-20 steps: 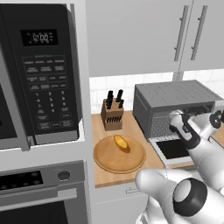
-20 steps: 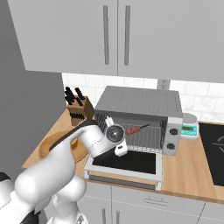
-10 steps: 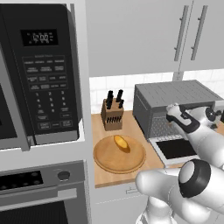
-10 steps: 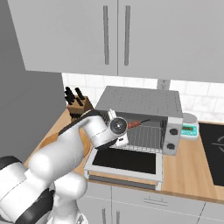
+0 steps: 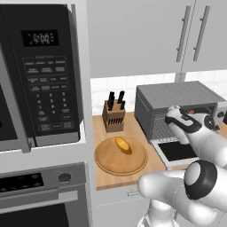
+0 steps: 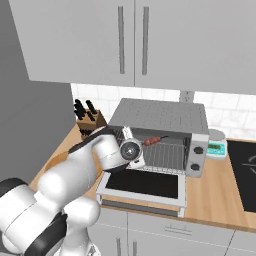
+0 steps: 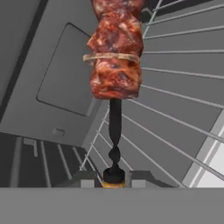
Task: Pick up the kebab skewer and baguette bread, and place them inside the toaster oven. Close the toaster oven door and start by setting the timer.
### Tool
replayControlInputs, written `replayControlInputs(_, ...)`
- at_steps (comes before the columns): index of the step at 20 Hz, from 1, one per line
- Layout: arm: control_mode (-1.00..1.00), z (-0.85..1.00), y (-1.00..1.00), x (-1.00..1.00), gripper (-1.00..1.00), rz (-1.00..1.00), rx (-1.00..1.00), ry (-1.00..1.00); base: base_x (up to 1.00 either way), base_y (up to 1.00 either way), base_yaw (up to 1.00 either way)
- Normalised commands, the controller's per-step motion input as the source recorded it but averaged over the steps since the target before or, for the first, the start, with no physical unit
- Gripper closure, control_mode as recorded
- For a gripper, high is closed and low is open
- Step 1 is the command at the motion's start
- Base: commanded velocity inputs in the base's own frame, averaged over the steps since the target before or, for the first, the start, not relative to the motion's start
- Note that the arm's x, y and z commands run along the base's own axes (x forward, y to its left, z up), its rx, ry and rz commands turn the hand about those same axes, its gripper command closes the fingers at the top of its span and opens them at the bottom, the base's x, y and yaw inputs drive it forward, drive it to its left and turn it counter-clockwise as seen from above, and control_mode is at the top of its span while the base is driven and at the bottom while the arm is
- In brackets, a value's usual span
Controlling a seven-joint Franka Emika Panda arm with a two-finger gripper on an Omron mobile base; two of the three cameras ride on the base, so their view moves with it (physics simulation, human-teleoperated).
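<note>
1. Since a second ago the arm has pushed forward, carrying the kebab skewer (image 6: 154,141) from in front of the opening into the mouth of the toaster oven (image 6: 165,116).
2. The gripper (image 7: 113,178) is clamped on the skewer's dark twisted handle end; the glossy reddish-brown meat chunks jut ahead of the fingers, above the thin wire rack (image 7: 183,109).
3. The toaster oven door (image 6: 142,184), dark glass in a silver frame, lies dropped open.
4. The baguette bread (image 5: 123,144), stubby and golden, rests on a round wooden board (image 5: 133,165), well apart from the hand.

Reddish-brown kebab skewer (image 7: 115,50); golden baguette bread (image 5: 123,144).
</note>
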Motion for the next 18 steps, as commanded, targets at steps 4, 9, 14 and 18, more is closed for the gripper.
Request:
replayControlInputs(4,-1.0,-0.14,0.0,0.13,1.0,-0.09,0.05,0.0,0.0,0.0,0.0)
replayControlInputs(9,-1.0,-0.09,0.0,0.0,-1.0,-0.07,0.08,0.05,0.0,0.0,0.0)
replayControlInputs(14,-1.0,-0.02,0.0,0.0,-1.0,-0.05,0.09,0.07,0.0,0.0,0.0)
replayControlInputs(18,-1.0,0.0,0.0,0.0,-1.0,-0.04,0.09,0.05,0.0,0.0,0.0)
